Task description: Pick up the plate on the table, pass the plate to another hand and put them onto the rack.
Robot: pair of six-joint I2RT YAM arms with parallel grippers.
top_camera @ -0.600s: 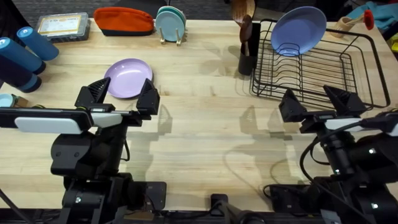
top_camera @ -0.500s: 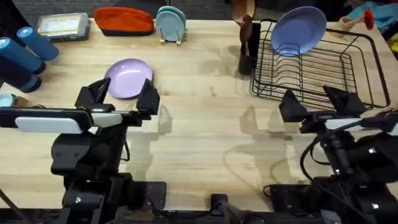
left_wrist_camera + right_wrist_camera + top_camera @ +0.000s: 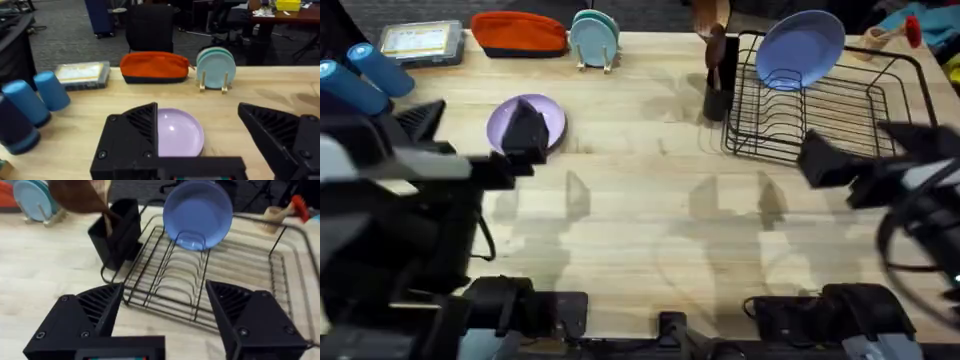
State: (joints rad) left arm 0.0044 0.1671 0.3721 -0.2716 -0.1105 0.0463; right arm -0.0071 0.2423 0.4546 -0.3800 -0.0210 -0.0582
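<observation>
The lavender plate (image 3: 532, 115) lies flat on the table (image 3: 650, 200) at the back left. My left gripper (image 3: 475, 128) hovers open over its near edge, and one finger (image 3: 525, 135) covers part of the plate. In the left wrist view the plate (image 3: 179, 131) sits just beyond the left finger (image 3: 132, 137), with nothing held between the fingers. My right gripper (image 3: 875, 150) is open and empty at the near side of the black wire rack (image 3: 840, 110). In the right wrist view the rack (image 3: 170, 282) lies straight ahead of that open gripper (image 3: 165, 310).
A periwinkle-blue plate (image 3: 800, 48) stands in the rack's back slots. A black utensil holder (image 3: 717, 98) with wooden spoons stands left of the rack. Teal plates in a wooden stand (image 3: 594, 40), an orange pouch (image 3: 518, 32), a box (image 3: 420, 42) and blue cylinders (image 3: 365, 75) line the back left.
Both arms have risen and look larger and blurred. The left gripper has shifted left and forward over the plate's near edge. The right gripper has moved right, closer to the rack.
</observation>
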